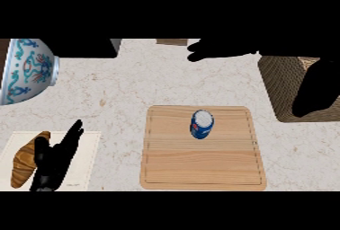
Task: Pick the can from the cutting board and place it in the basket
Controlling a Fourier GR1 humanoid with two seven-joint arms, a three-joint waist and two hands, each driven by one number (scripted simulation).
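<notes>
Upright on grained wooden cutting board [203,152]: blue cylindrical can [202,124]. At two o'clock, woven basket [282,85], partly hidden by right hand [222,48], fingers unreadable. At eight o'clock, left hand [56,157], fingers straight together.

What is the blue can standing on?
The blue can stands upright on the wooden cutting board, near its far edge. The board lies on the marble counter. The patch of board right under the can is hidden.

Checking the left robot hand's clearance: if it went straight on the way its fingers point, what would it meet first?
The left robot hand points up-right over bare counter; the way looks free, though height is unclear.
</notes>
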